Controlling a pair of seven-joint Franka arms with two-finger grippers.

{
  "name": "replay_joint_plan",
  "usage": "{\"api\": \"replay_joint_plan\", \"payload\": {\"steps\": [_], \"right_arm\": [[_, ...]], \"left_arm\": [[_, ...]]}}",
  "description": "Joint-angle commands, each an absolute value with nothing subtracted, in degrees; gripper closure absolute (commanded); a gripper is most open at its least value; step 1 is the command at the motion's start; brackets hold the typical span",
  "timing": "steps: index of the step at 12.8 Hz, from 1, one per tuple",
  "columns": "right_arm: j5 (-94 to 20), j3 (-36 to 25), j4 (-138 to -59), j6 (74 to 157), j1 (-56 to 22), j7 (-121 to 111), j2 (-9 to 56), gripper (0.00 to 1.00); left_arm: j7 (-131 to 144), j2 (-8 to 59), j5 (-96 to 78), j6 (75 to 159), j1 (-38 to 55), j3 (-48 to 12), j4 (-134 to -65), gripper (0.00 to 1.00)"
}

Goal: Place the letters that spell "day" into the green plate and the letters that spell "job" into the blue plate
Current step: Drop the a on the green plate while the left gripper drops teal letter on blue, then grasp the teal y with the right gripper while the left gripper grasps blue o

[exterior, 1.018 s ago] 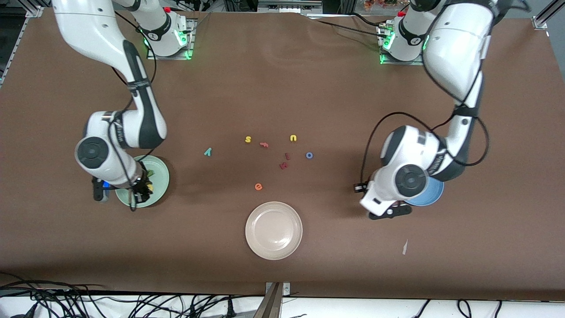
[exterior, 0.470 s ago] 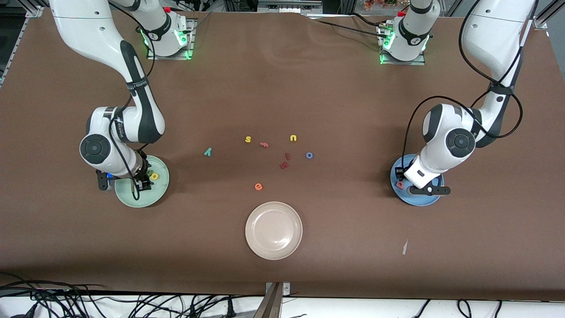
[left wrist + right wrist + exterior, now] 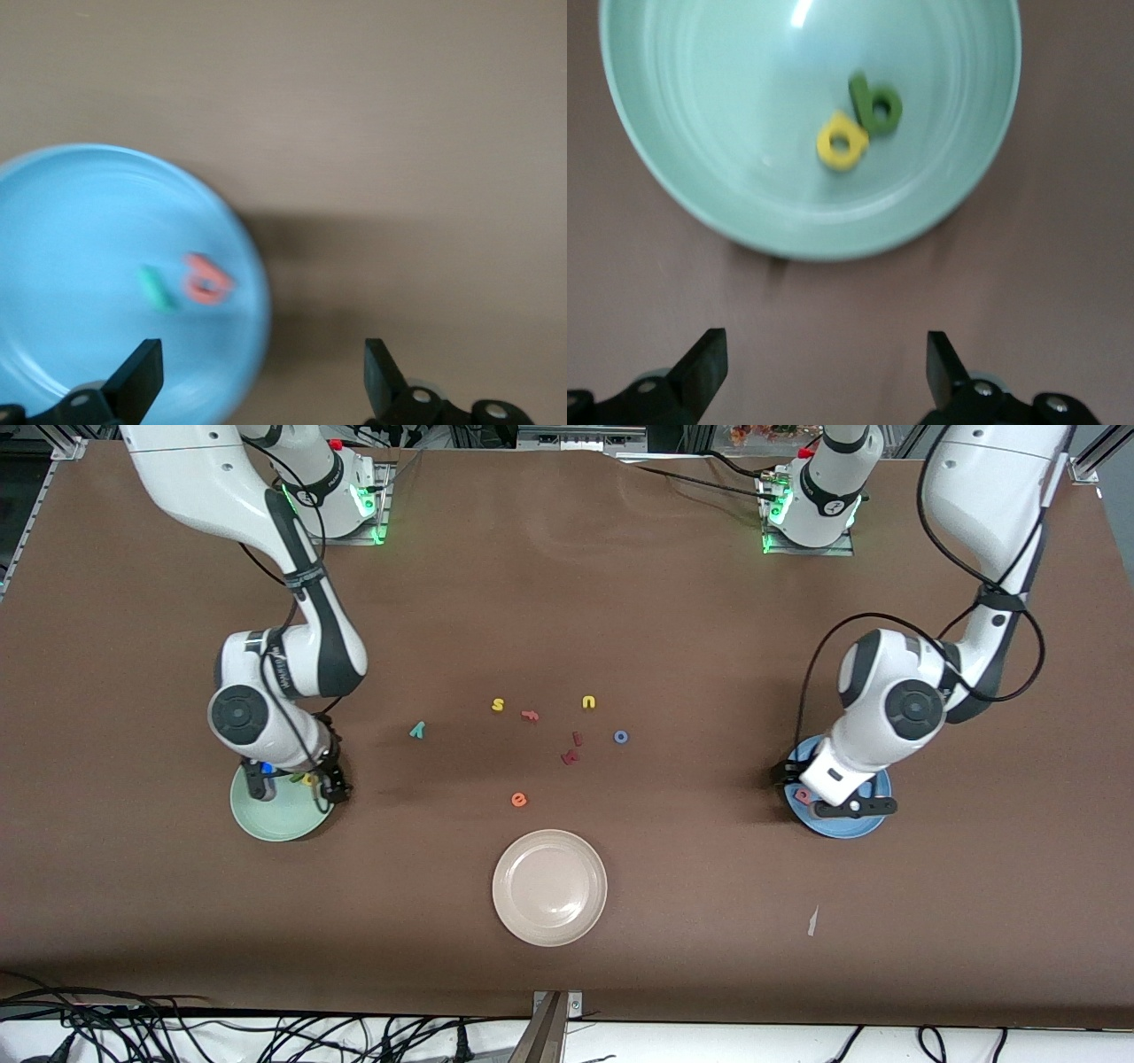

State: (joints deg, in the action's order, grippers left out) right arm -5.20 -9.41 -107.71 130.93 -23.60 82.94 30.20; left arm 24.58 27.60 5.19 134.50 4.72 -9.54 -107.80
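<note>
The green plate (image 3: 275, 819) (image 3: 700, 106) lies toward the right arm's end of the table and holds the dark green "d" and the yellow "a". My right gripper (image 3: 297, 784) (image 3: 824, 381) hangs open and empty above that plate's rim. The blue plate (image 3: 850, 825) (image 3: 71, 230) lies toward the left arm's end, with the pink "b" (image 3: 802, 795) (image 3: 206, 280) and the teal "j" (image 3: 156, 289) in it. Over its rim my left gripper (image 3: 828, 793) (image 3: 261, 390) is open, holding nothing. The teal "y" (image 3: 417, 730) and the blue "o" (image 3: 621, 736) lie on the table's middle.
Mid-table also lie a yellow "s" (image 3: 498, 705), an orange-pink letter (image 3: 530, 715), a yellow "u" (image 3: 588, 702), two dark red letters (image 3: 570, 757) and an orange "e" (image 3: 519, 800). A beige plate (image 3: 549, 887) stands nearer to the front camera.
Both grippers went from shut to open. The left arm swung over the blue plate and left the "b" there. The right arm sank and drew back from the green plate.
</note>
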Motion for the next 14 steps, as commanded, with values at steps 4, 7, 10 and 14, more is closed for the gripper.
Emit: {"api": "replay_joint_plan", "payload": {"steps": [4, 7, 10, 14], "right_arm": [[-8.5, -3.5, -111.5, 132.4, -23.6, 85.3, 28.7, 0.01], [-8.6, -2.2, -115.6, 137.7, -24.0, 85.4, 28.7, 0.01], [-8.6, -1.3, -118.0, 139.5, -24.6, 86.6, 28.7, 0.01], [-8.6, -0.7, -118.3, 140.9, -24.6, 87.8, 28.7, 0.01]], "left_arm": [[48.1, 32.0, 3.9, 133.1, 20.6, -9.2, -102.8, 0.00], [56.5, 36.2, 4.0, 133.3, 25.8, -9.2, -98.1, 0.00], [60.8, 42.7, 4.0, 133.3, 29.0, -9.2, -90.6, 0.01], [61.4, 44.6, 4.7, 133.2, 29.9, -9.1, -90.1, 0.10]]}}
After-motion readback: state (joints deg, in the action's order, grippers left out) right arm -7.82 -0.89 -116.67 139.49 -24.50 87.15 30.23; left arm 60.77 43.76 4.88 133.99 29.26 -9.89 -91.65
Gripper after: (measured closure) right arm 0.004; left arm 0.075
